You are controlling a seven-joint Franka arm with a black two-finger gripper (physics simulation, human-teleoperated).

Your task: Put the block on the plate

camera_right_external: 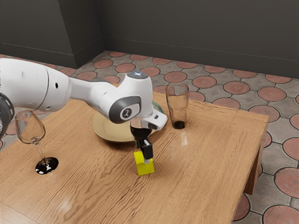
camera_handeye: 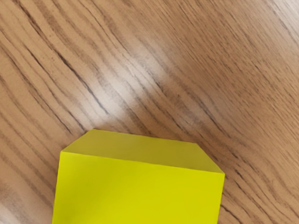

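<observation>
My gripper point(camera_right_external: 145, 155) points down at the yellow block point(camera_right_external: 145, 168), its tip overlapping the block's upper part; whether it holds the block cannot be told. Just under the hand, the block point(camera_handeye: 138, 191) looms large at the wrist view's lower edge, wood grain around it. Whether its underside touches the table is hidden. The wide tan plate point(camera_right_external: 106, 130) lies behind the gripper, toward the exterior view's upper left, apart from the block and partly covered by the arm.
On the wooden table point(camera_right_external: 201, 163), a clear tall glass point(camera_right_external: 177, 105) stands beyond the hand toward the exterior view's right. A stemmed wine glass point(camera_right_external: 31, 128) stands at the exterior view's left. A greenish item point(camera_right_external: 158, 108) shows partly behind the hand.
</observation>
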